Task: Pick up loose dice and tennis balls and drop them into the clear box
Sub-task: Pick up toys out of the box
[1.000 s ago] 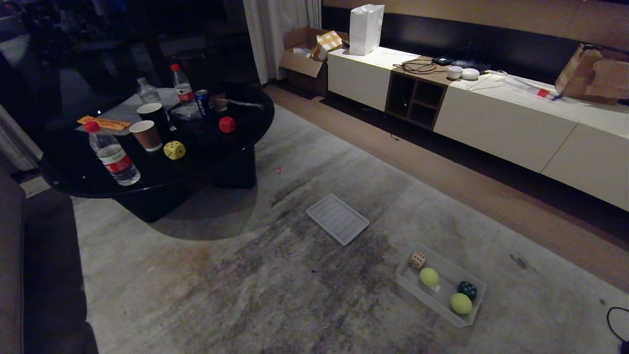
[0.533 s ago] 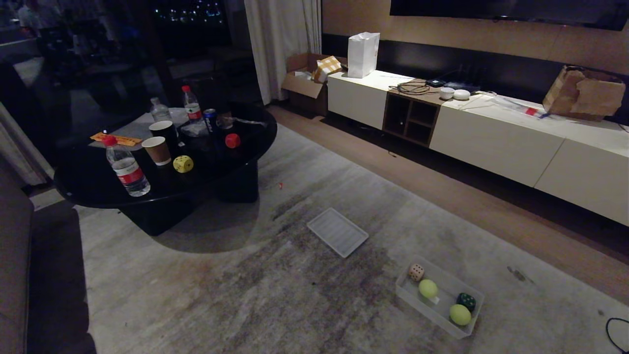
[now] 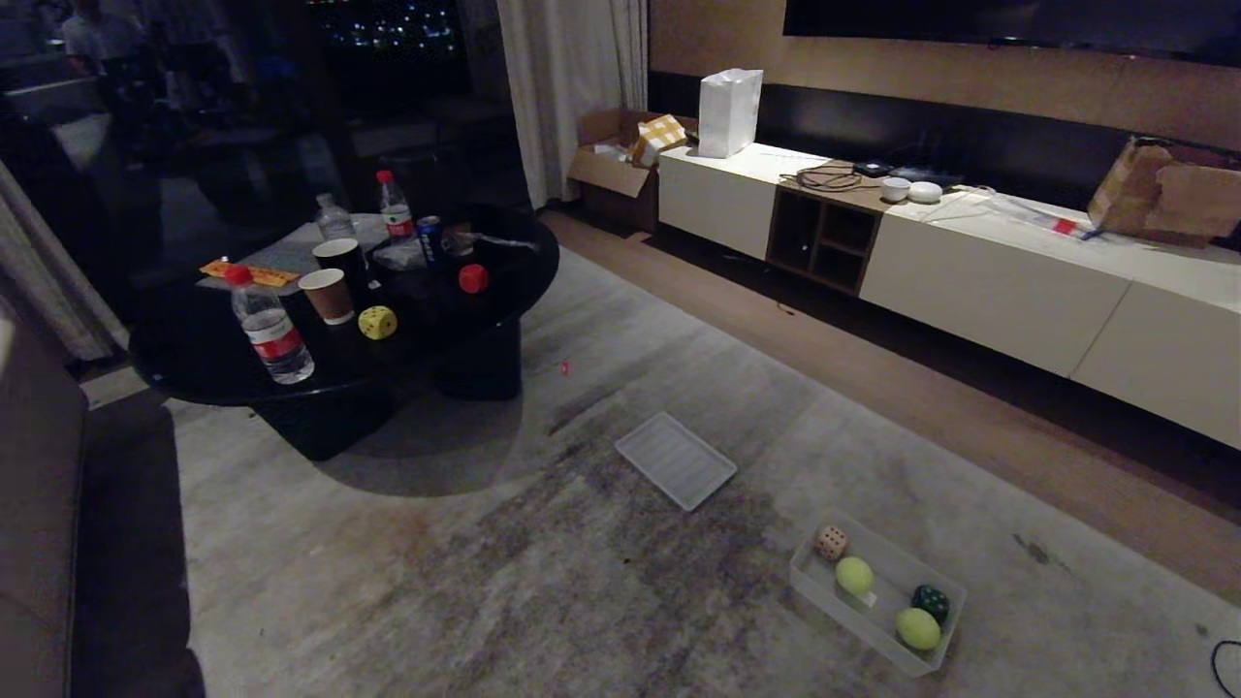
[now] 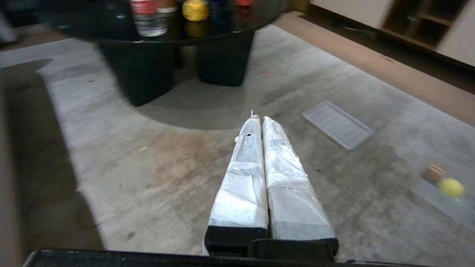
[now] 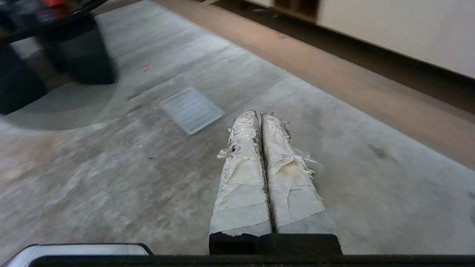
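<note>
The job looks about half done.

Nearest, on the right of the rug, sits the clear box [image 3: 877, 606]. It already has four things in it, and I count them like this: two tennis balls, the near tennis ball [image 3: 917, 628] and the far tennis ball [image 3: 854, 574]; and two dice, the dark green die [image 3: 931, 602] at the right side of the box and the beige die [image 3: 830, 542] in the far left corner.

A bit farther, in the middle of the rug, lies one flat clear lid [image 3: 676, 460]. It is apart from the box.

Farther still, on the left, is the black table [image 3: 194, 359]. Two dice are up there and not yet put away: the yellow die [image 3: 377, 322] by the paper cup [image 3: 327, 295], and past it the red die [image 3: 473, 278]. I see no loose balls anywhere. So I think two dice are left to fetch.

The table also holds three bottles, two cups and a can.

Neither arm shows in the head view. The left gripper [image 4: 257, 118] has its fingers pressed together and holds nothing, pointing over the rug toward the table. The right gripper [image 5: 258, 113] is pressed together too, holding nothing, over the rug just short of the lid.
</note>
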Robot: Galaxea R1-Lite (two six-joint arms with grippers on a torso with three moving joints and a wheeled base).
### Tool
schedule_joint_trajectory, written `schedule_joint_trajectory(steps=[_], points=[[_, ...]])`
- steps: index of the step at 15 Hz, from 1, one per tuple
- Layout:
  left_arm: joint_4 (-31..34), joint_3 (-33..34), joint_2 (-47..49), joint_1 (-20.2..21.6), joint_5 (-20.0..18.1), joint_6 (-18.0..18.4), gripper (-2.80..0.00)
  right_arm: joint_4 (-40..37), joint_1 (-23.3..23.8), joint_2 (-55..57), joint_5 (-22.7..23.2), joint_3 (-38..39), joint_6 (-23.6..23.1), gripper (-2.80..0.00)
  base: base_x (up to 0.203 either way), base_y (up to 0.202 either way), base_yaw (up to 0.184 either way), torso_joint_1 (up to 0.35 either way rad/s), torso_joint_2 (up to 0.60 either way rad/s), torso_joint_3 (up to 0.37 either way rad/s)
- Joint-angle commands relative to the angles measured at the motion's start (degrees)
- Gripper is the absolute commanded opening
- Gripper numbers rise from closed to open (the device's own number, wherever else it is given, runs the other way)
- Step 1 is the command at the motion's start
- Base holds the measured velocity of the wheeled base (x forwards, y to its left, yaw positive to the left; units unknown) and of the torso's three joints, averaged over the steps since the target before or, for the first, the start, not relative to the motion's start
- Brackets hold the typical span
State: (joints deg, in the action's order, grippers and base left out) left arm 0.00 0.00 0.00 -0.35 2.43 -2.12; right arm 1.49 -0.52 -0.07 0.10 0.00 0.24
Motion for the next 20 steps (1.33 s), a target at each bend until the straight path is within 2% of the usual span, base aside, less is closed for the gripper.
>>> schedule_joint_trajectory(steps=[1,15,20], points=[[0.0,0.09,0.09,0.0,0.12,-0.08,-2.8,0.01,-0.09,0.07,-0.01,0.54,0.02,-2.8,-0.001,-0.009,0.134,-0.002,0.0,0.007],[0.0,0.09,0.09,0.0,0.12,-0.47,-2.8,0.01,-0.01,0.07,-0.1,0.53,0.11,-2.8,0.001,-0.007,0.161,0.004,0.0,0.004],[-0.02,0.09,0.09,0.0,0.24,-0.78,-2.8,0.01,-0.03,0.07,-0.01,0.53,0.11,-2.8,0.0,-0.001,0.017,-0.001,0.0,0.001]])
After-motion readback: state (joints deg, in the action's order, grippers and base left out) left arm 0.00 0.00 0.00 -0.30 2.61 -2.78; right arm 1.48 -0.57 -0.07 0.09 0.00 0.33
